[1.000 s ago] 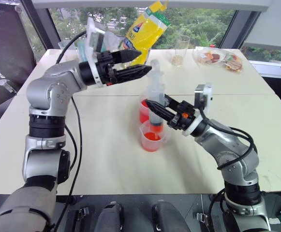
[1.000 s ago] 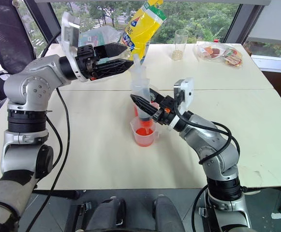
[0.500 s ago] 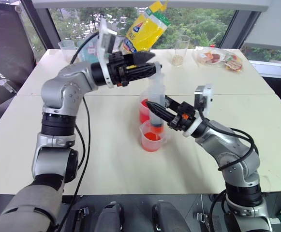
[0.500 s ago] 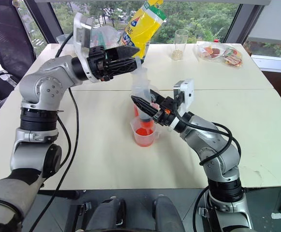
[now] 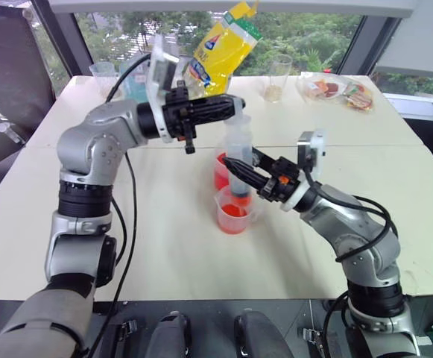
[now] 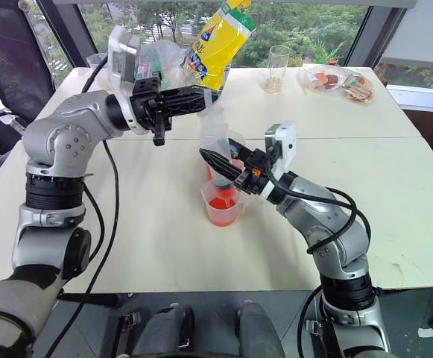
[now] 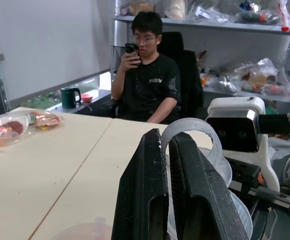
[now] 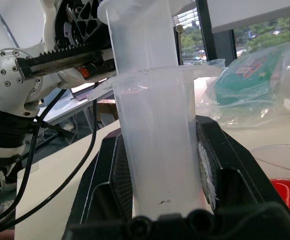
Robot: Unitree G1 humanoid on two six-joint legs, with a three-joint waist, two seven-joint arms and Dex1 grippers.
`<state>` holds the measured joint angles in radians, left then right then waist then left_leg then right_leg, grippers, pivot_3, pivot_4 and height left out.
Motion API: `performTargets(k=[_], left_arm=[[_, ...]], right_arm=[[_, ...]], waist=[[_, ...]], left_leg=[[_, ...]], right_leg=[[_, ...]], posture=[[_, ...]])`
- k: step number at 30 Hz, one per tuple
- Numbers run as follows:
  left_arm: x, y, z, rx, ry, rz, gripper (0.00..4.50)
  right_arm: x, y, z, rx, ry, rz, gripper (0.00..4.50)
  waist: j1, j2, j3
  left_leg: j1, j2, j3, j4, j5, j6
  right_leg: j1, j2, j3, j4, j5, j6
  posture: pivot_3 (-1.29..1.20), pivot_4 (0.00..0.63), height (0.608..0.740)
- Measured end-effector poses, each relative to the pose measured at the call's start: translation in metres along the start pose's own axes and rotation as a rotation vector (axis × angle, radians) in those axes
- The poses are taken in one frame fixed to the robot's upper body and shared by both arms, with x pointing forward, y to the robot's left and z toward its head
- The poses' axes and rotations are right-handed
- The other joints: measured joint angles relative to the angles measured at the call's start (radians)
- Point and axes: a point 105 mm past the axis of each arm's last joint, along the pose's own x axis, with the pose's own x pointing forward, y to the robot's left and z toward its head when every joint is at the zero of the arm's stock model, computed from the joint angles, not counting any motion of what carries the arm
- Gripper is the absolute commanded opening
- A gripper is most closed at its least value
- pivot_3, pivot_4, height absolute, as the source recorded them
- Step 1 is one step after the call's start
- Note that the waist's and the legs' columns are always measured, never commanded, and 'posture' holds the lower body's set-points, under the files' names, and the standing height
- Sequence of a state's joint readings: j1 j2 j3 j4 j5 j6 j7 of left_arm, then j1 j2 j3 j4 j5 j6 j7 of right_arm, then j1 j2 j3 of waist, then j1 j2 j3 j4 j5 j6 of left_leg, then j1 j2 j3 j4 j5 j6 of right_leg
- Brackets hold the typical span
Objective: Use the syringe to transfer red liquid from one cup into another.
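Syringe upright, tip down over smaller cup

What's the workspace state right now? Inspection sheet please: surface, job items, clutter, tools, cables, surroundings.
Surface: pale table, seam across the middle; no spill seen.
Job's things: syringe upright, tip down in the smaller cup, which holds red liquid; bigger cup just behind it, also red.
Clutter: yellow bag, tall glass and wrapped snacks at the far edge.
Grippers: right tool shut on the syringe barrel; left tool shut on the plunger's ring top.
Cables: black cable hangs along the left arm; another loops at the right arm.
Surroundings: windows with trees behind; seated person holding a phone, shelves behind.
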<state>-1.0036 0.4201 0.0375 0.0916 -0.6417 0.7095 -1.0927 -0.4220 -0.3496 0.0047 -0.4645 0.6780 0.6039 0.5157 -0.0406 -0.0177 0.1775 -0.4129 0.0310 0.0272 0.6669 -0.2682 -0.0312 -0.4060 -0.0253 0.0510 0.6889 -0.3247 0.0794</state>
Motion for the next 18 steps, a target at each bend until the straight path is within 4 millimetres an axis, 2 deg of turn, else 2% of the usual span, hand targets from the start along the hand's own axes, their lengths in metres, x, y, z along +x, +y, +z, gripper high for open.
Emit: performTargets(k=[18], left_arm=[[-0.005, -0.005, -0.016, 0.051, 0.033, 0.040, 0.09]], right_arm=[[0.008, -0.001, 0.001, -0.004, 0.025, 0.031, 1.37]], waist=[[0.001, 0.000, 0.000]], left_leg=[[0.000, 0.000, 0.000, 0.000, 0.000, 0.000]], right_leg=[[0.000, 0.000, 0.000, 0.000, 0.000, 0.000]], posture=[[0.00, 0.150, 0.740]])
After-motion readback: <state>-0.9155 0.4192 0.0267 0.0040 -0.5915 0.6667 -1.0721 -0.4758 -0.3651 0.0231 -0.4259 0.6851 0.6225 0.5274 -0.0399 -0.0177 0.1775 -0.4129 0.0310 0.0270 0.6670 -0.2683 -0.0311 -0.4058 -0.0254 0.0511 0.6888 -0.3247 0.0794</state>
